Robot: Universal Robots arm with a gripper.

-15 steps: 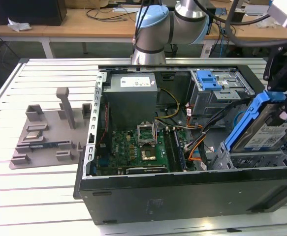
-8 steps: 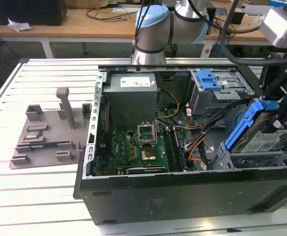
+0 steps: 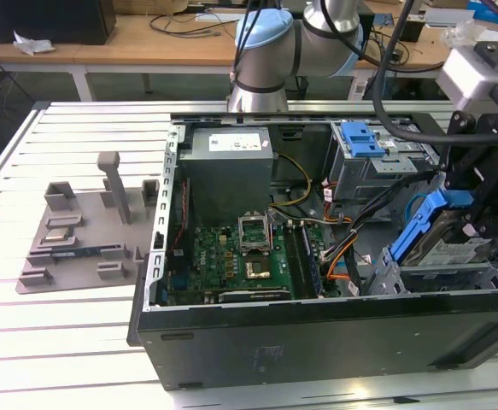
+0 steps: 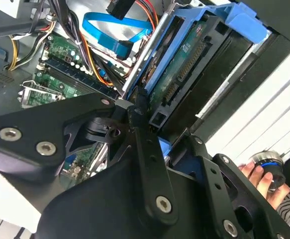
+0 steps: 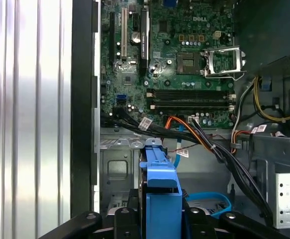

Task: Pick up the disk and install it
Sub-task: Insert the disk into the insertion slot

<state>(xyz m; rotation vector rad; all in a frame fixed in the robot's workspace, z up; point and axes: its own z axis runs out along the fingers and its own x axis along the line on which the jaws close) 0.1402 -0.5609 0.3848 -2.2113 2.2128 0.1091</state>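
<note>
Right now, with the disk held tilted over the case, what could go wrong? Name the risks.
The disk, tilted in the gripper, may jam on the drive bay wall. The orange and black cables beside the bay could snag on it. A person's hand beyond the gripper may be within reach.

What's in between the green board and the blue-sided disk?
Black and orange cables cross between the green board and the disk, in the first wrist view.
</note>
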